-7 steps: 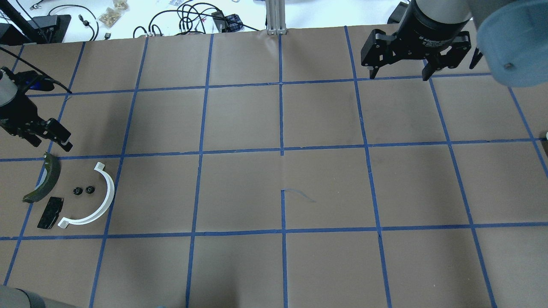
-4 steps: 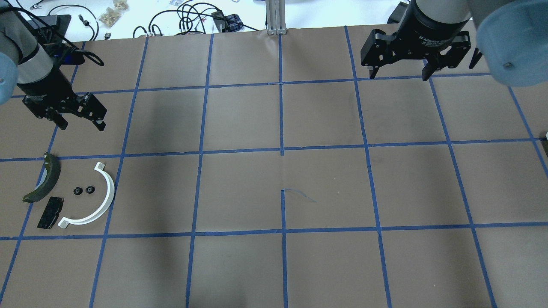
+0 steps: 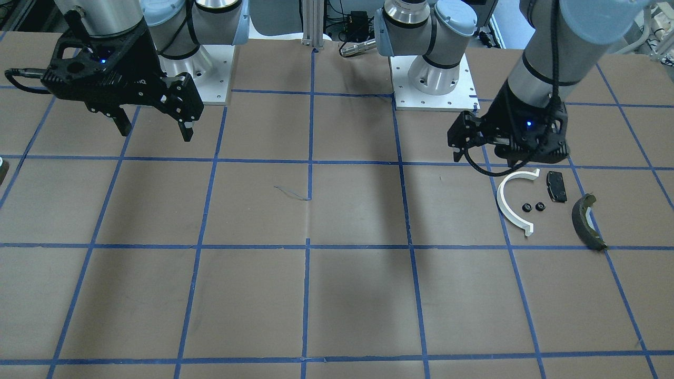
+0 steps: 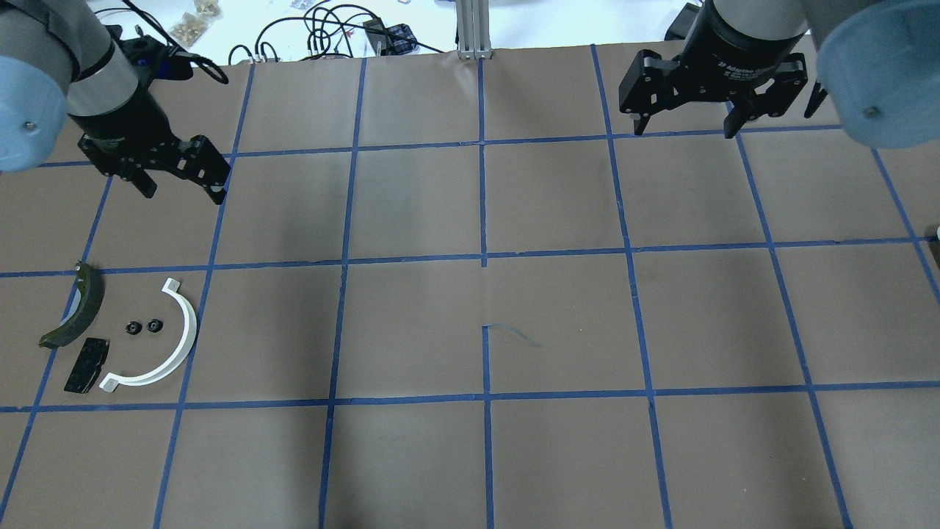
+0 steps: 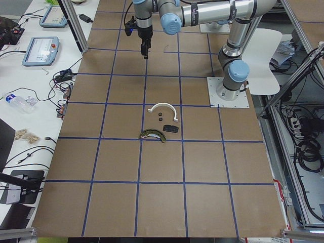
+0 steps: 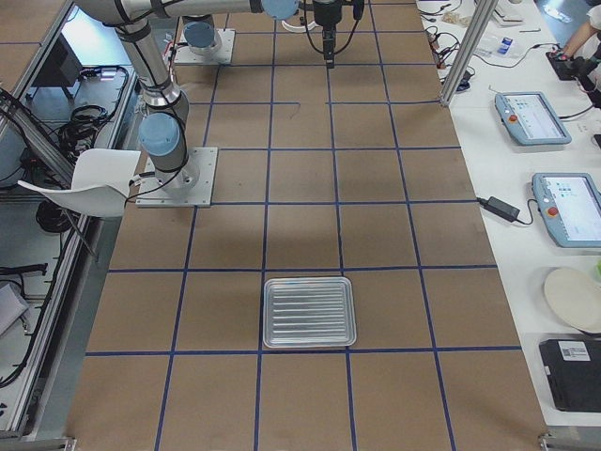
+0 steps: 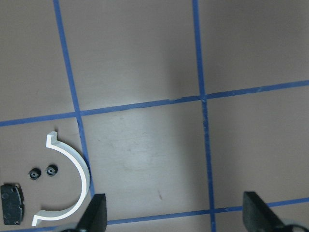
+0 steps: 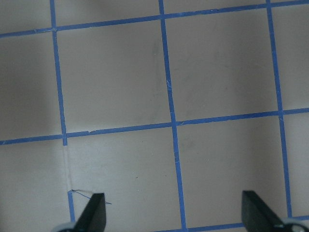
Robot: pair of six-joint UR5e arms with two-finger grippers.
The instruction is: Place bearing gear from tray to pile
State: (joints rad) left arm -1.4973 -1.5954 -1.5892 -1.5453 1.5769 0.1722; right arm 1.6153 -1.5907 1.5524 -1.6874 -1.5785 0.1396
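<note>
Both bearing gears (image 4: 153,325) lay in the pile (image 4: 87,365), between the white arc (image 4: 191,327) and the brake shoe (image 4: 84,312). Your left gripper (image 4: 182,192) and right gripper (image 4: 684,131) hung with fingers spread, empty. The tray (image 6: 310,312) looked bare, though distant; a low pass could scatter the gears.

At the table's (image 4: 411,323) left, 2 gears (image 4: 153,325) lay between the brake-shoe piece (image 4: 73,307) and the arc (image 4: 190,327), the pad (image 4: 87,365) just nearer. The tray (image 6: 310,312) lay at the far right end.
</note>
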